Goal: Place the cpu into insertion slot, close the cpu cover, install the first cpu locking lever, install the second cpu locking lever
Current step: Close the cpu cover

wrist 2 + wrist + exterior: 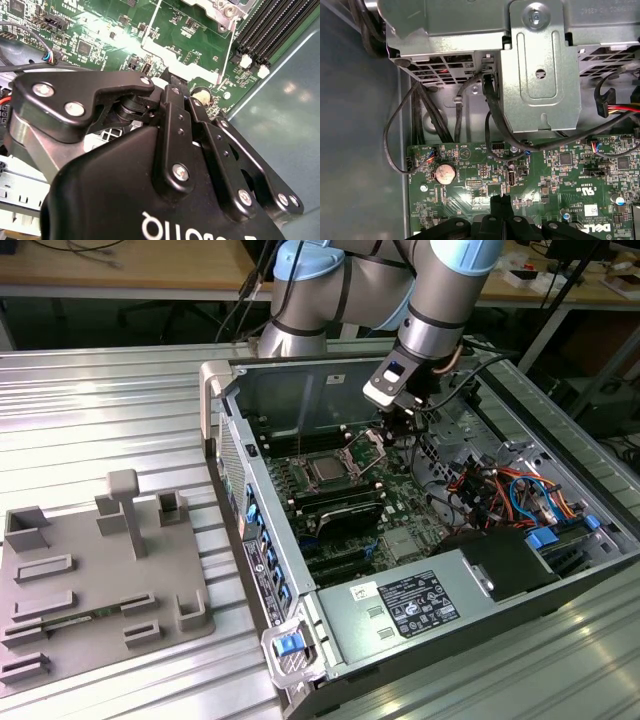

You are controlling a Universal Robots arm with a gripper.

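Black claw [394,430] clenched shut, low over green motherboard [545,190] in open grey computer case [230,430], small silver-grey square cpu [325,470] seated in silver-framed dark insertion slot [346,477] near the claw, thin silver cpu cover [368,446] raised just beside the claw

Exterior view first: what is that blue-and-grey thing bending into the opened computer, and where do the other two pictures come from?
That is a robot arm with a black gripper at its tip. The exterior view comes from a camera standing apart; both wrist views come from cameras riding on the arm, looking past the gripper at the green circuit board. On the ribbed metal table stand the opened computer case and a grey tray of holders. The silver chip sits seated on the board; its hinged cover stands raised, with the gripper close above it. The gripper looks shut, with nothing visible in it.
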